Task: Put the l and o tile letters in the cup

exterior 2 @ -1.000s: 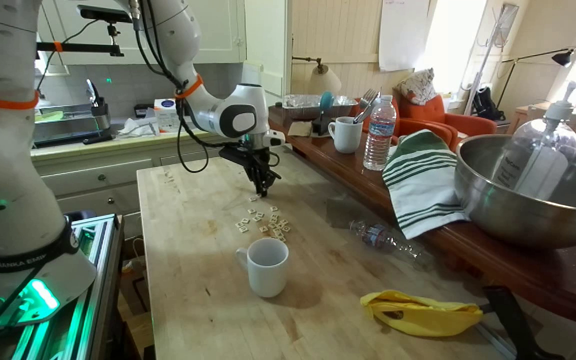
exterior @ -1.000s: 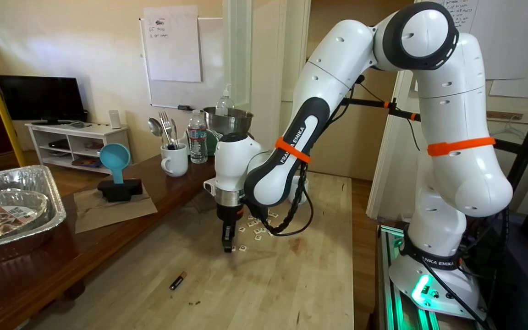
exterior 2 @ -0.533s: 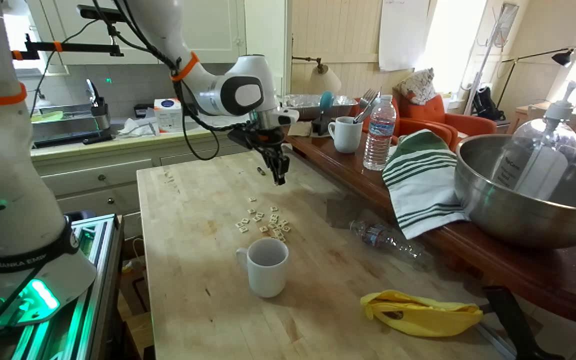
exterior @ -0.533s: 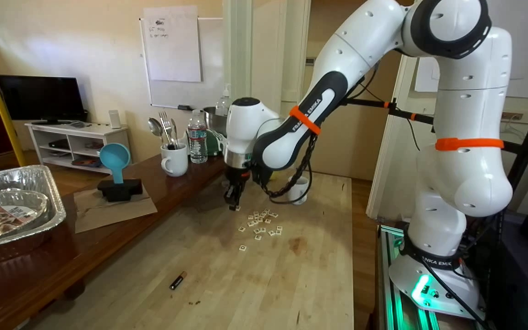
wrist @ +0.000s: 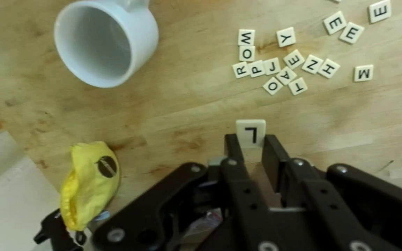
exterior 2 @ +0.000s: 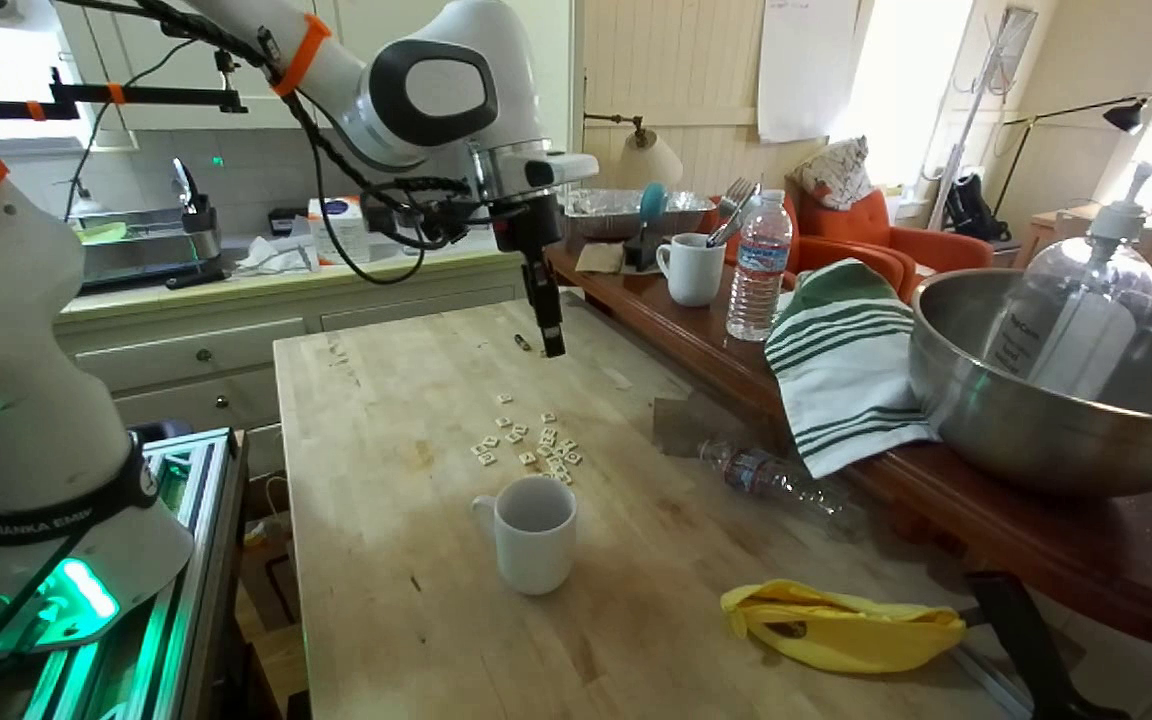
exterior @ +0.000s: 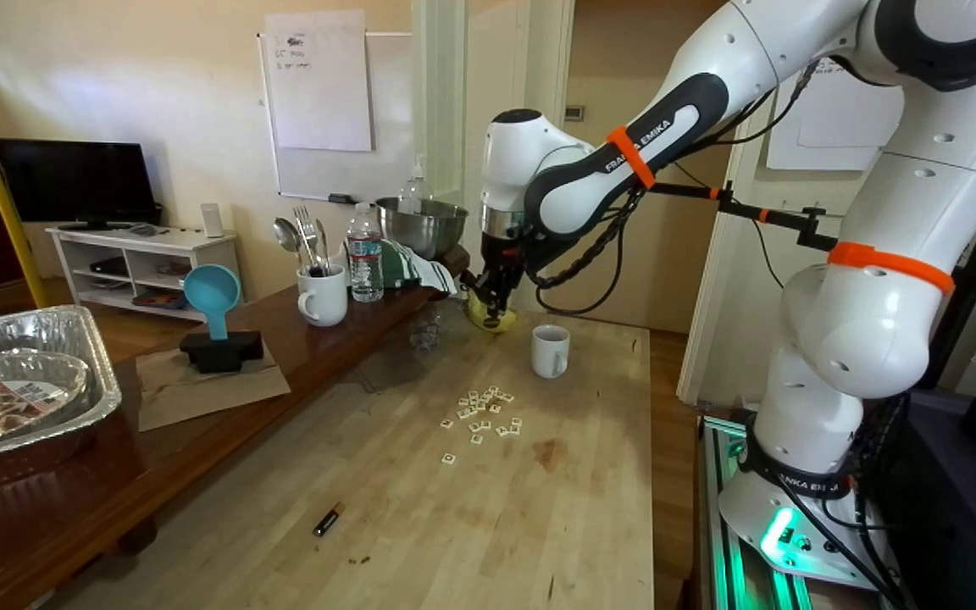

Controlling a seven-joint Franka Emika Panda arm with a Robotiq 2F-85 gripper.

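My gripper (wrist: pixel 251 138) is shut on the L tile (wrist: pixel 252 129), which sits at the very fingertips in the wrist view. In both exterior views the gripper (exterior: pixel 494 320) (exterior 2: pixel 553 352) is held well above the wooden table. The white cup (wrist: pixel 99 45) stands upright with a handle, at the upper left of the wrist view. It also shows in both exterior views (exterior: pixel 550 352) (exterior 2: pixel 534 540), apart from the gripper. One O tile (wrist: pixel 247 54) lies below a W tile. Another O tile (wrist: pixel 273 86) touches the A tile. Both are face up on the table.
Several other letter tiles (wrist: pixel 291 59) lie in a loose group near the cup. A yellow bag (exterior 2: pixel 841 628), a plastic bottle lying down (exterior 2: pixel 776 482) and a battery (exterior: pixel 329 518) are on the table. A cutlery mug (exterior: pixel 324 296) and a steel bowl (exterior 2: pixel 1076 430) stand on the brown counter.
My gripper was low near the tabletop one second ago. It has risen and swung across, up and to the right in both exterior views. The cup has not moved.
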